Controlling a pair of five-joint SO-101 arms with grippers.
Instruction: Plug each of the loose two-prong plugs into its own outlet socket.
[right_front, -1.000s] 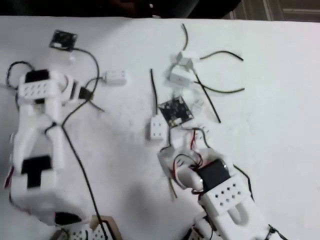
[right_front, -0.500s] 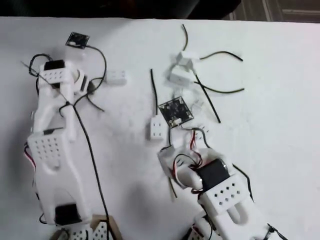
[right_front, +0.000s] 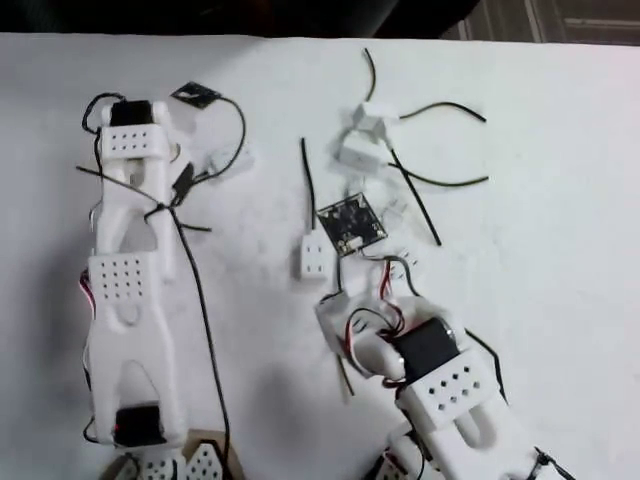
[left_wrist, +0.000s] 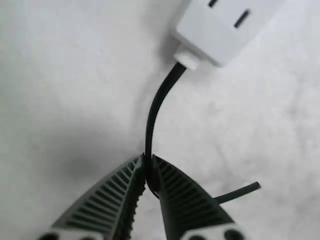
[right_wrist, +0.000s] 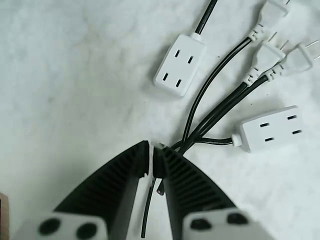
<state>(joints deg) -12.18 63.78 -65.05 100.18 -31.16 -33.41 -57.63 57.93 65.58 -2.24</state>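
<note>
My left gripper (left_wrist: 148, 167) is shut on the black cord (left_wrist: 156, 107) of a white outlet block (left_wrist: 225, 22), a short way behind the block. From above, this gripper (right_front: 192, 176) sits at the far left beside that block (right_front: 238, 156). My right gripper (right_wrist: 151, 147) is shut low over the table, and a thin black cord stub (right_wrist: 147, 215) shows under its fingers. Beyond its tip lie a white outlet (right_wrist: 179, 65), a second outlet (right_wrist: 270, 129) and three two-prong plugs (right_wrist: 267, 52) whose cords bunch together. From above, the right gripper (right_front: 330, 305) is just below an outlet (right_front: 314, 255).
Loose black cords (right_front: 440, 180) fan out at the far right around white plugs (right_front: 360, 155). The left arm's own cable (right_front: 200, 300) trails down the table. A brown block (right_front: 205, 455) sits at the near edge. Bare white table lies far right.
The left arm has stretched away from the near left toward the far side, with its gripper staying by the outlet cord. The right arm has not moved.
</note>
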